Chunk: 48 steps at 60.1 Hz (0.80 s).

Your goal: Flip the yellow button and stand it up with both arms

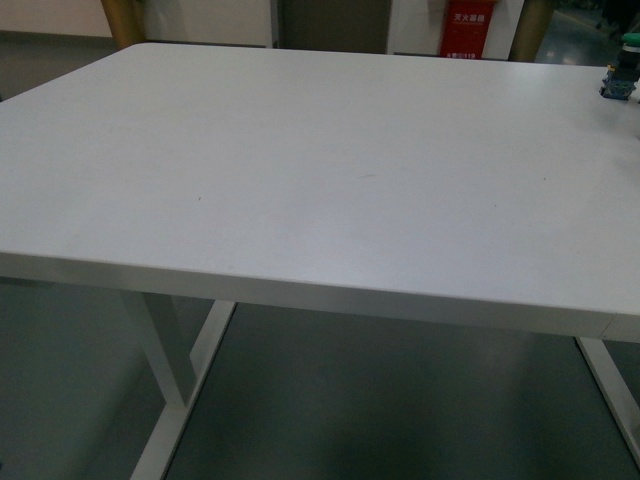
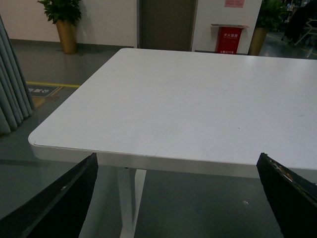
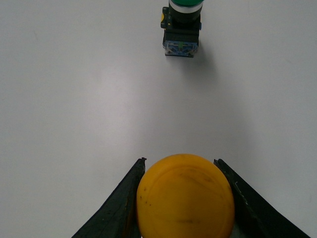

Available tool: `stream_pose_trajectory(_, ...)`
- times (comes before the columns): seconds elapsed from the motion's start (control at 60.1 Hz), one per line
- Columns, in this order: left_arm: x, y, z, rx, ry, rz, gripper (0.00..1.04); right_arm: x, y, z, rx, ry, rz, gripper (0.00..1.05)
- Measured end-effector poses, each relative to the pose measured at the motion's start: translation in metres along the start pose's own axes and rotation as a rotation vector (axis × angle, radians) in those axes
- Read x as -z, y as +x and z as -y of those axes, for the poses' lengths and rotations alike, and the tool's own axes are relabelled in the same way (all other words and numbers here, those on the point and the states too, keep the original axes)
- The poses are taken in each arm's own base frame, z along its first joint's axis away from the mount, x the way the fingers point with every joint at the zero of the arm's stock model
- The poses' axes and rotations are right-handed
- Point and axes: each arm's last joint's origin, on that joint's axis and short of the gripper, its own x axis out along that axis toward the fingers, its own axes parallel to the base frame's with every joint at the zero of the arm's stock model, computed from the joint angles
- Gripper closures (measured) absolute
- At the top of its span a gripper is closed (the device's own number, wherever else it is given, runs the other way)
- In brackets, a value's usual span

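the right fingers (image 3: 116,206) are clamped on the cap of the yellow button (image 3: 184,196); a green switch (image 3: 182,25) sits on the counter (image 3: 74,99) nearby. the left fingers (image 2: 59,208) are wide apart, holding nothing.

the yellow button (image 3: 184,196) is held between the dark fingers (image 3: 119,208) of the right gripper (image 3: 179,161). a green-capped switch (image 3: 182,29) is seen well apart from it on the white table (image 3: 74,99).

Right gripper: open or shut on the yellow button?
Shut on it. The right gripper has its fingers touching the yellow button on both sides of its cap, with no visible gap.
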Motion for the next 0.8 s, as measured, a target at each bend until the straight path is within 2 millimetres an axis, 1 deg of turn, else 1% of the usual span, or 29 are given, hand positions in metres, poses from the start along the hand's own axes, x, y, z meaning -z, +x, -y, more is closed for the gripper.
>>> stream_pose_trajectory(0.4,0.0,0.0,0.0,0.0,0.0,0.0,0.06,-0.004,0.009,0.003,0.024,0.034,0.03,0.7)
stream_pose_trajectory(0.799,0.0,0.0,0.0,0.0,0.0,0.0,0.06,-0.002,0.029,0.006,0.049,0.048,0.011,0.7)
